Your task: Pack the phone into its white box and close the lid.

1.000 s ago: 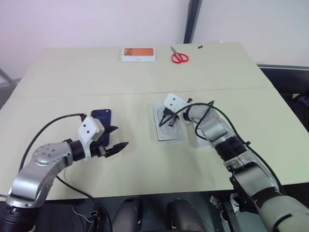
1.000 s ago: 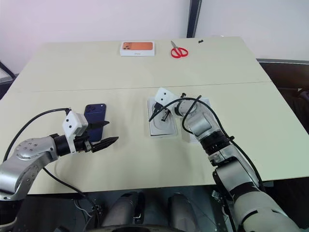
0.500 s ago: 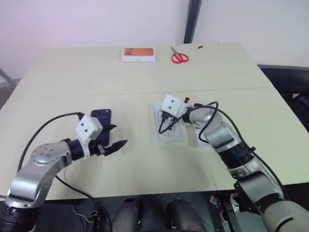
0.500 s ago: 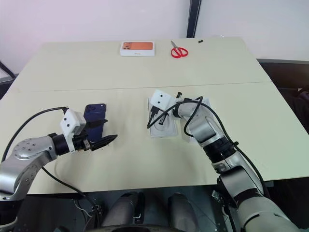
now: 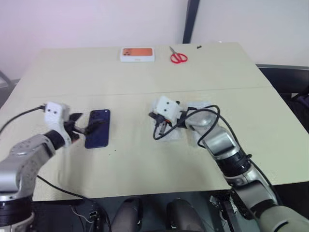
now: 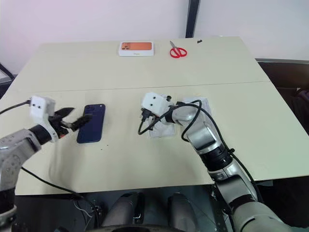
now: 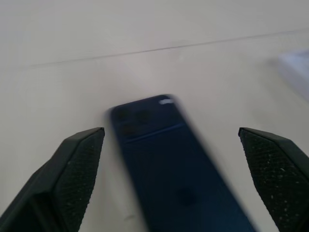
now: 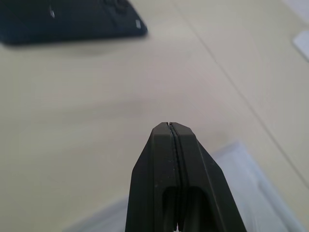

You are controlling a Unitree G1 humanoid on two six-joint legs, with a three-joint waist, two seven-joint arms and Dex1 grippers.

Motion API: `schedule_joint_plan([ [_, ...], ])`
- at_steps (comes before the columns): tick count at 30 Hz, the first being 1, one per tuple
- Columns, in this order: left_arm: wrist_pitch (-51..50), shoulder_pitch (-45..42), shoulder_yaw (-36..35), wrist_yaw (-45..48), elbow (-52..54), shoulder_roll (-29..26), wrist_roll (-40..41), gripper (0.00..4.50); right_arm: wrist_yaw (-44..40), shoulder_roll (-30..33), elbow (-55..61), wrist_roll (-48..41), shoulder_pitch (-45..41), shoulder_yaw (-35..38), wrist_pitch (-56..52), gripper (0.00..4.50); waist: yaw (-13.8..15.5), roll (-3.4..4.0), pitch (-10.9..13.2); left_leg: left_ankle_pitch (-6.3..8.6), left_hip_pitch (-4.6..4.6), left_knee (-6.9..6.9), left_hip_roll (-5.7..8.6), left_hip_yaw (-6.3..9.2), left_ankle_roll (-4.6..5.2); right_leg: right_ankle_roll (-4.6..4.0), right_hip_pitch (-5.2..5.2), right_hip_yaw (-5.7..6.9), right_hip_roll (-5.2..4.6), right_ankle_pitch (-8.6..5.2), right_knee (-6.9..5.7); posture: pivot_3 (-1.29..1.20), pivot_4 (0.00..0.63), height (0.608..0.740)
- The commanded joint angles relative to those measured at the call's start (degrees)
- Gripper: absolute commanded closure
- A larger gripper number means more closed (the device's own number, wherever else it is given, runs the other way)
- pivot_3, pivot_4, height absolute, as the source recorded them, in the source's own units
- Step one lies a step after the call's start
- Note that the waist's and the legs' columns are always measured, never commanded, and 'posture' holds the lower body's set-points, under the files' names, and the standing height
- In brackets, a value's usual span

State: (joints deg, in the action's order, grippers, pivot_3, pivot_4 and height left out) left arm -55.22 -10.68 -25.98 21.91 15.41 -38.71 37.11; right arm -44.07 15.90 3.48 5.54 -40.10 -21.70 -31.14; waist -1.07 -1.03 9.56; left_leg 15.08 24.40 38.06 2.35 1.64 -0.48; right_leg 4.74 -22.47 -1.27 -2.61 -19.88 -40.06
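Phone (image 5: pixel 98 127) flat on table (image 5: pixel 145 77), back up, left of white box (image 5: pixel 170 131), well apart from it. Left gripper (image 5: pixel 85 124) at phone's left edge, jaws spread wide, nothing grasped. Right gripper (image 5: pixel 159 129) over white box's left edge, fingers (image 8: pixel 175 159) pressed together, empty.

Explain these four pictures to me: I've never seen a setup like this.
A two-armed robot works at a table. Two pictures come from cameras on its head, looking down; the other two come from cameras on its wrists, looking along the fingers. The left hand is open beside a dark blue phone, which lies flat on the table; it holds nothing. The right hand is shut and empty, above a white box. At the far edge lie red scissors and a white box with an orange picture.
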Motion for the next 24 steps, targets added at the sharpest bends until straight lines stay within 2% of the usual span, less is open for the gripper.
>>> schedule_joint_plan([
  [1,-12.14,-4.89,-1.84,-5.36,-2.58,-1.07,1.69,0.02,1.95,-3.7,-4.61,2.05,-2.8,-4.11,2.89,4.5,0.12,-0.03,-0.01,-0.02,0.0,0.02,0.01,0.02,-0.04,0.0,0.01,0.02,0.0,0.0,0.0,0.0,0.15,0.74],
  [6,-25.43,-12.84,-0.49,-6.66,-10.34,-1.92,2.05,0.02,4.48,-10.4,-15.96,4.68,-6.58,-8.55,5.77,4.5,-0.08,-0.07,-0.02,-0.23,0.0,0.04,0.04,0.04,-0.4,0.0,-0.01,0.04,0.0,0.0,-0.04,0.0,0.15,0.74],
  [12,-32.8,-17.93,2.97,-4.78,-15.83,-1.39,1.16,0.02,5.28,-15.93,-25.45,7.04,-9.37,-11.52,9.24,4.5,-0.62,-0.07,-0.02,-0.28,0.0,-0.03,0.04,0.06,-0.48,0.0,-0.07,0.05,0.0,0.0,-0.08,0.0,0.15,0.74],
  [17,-36.85,-20.18,3.07,-3.91,-17.24,2.12,2.03,0.02,6.69,-18.93,-31.74,8.86,-10.84,-12.35,12.71,4.5,-0.57,-0.04,-0.04,-0.28,-0.06,-0.03,0.05,0.09,-0.49,0.0,-0.11,0.08,-0.01,0.0,-0.07,0.0,0.15,0.74],
  [19,-37.27,-20.7,2.69,-4.5,-17.05,5.19,4.46,0.02,7.4,-19.88,-33.92,9.22,-11.58,-12.05,13.87,4.5,-0.18,-0.01,-0.08,-0.28,-0.14,-0.02,0.06,0.1,-0.5,0.0,-0.1,0.08,-0.02,0.0,-0.07,0.0,0.15,0.74],
  [24,-37.28,-20.15,3.17,-6.3,-15.13,8.41,7.0,0.02,8.24,-20.81,-36.29,9.59,-12.3,-11.07,15.24,4.5,0.25,-0.03,-0.11,-0.28,-0.29,-0.02,0.11,0.1,-0.49,0.0,0.04,0.07,-0.08,0.0,-0.06,0.0,0.15,0.74],
])
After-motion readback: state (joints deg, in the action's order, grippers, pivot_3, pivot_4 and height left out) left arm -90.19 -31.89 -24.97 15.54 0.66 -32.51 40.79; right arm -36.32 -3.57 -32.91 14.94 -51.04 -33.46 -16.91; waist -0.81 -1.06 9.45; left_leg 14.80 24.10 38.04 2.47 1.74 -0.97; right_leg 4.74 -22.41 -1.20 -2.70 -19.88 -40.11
